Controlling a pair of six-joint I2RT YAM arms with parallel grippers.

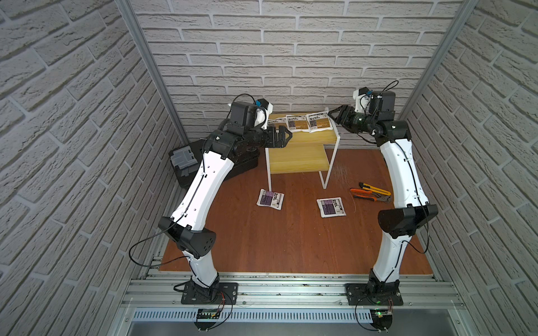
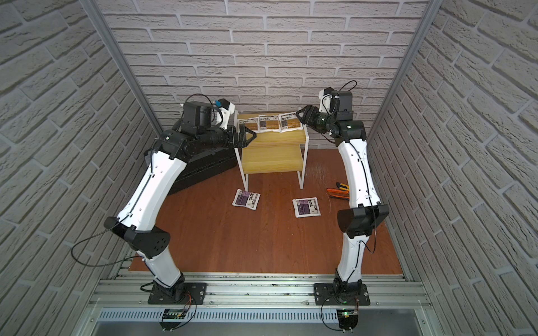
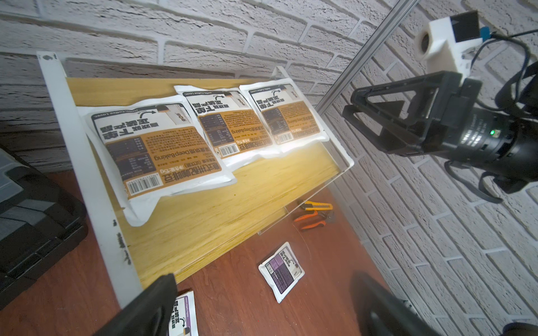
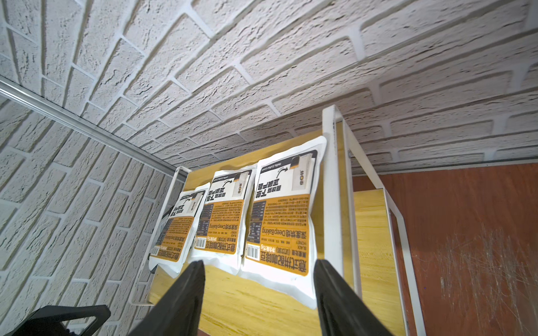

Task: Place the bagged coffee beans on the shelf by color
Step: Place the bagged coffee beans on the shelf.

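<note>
Shelf: seen against the back wall, two wooden boards in a white frame.
Orange pouches: all three are laid flat in a row on the shelf's top board, labels up, edges touching or overlapping. In both top views the one at the shelf's left end is partly hidden by the left arm.
End pouch: laid at the shelf's right end, its outer edge up against the white frame.
Right gripper: held just off the shelf's right end, level with the top board and pointed at the end pouch. The jaws are part open and nothing is gripped between them. In the right wrist view the pouch is seen resting on the board beyond the fingertips.
Left gripper: held at the shelf's left end, near the top board's front corner. In the left wrist view the jaws are seen far apart, and nothing is carried.
Purple pouches: two are left flat on the table in front of the shelf, one before each front leg, well apart from each other.
Toolbox: black with grey latches, set to the shelf's left, partly covered by the left arm.
Pliers and cutter: laid together on the table off the shelf's right front, near the right arm.
</note>
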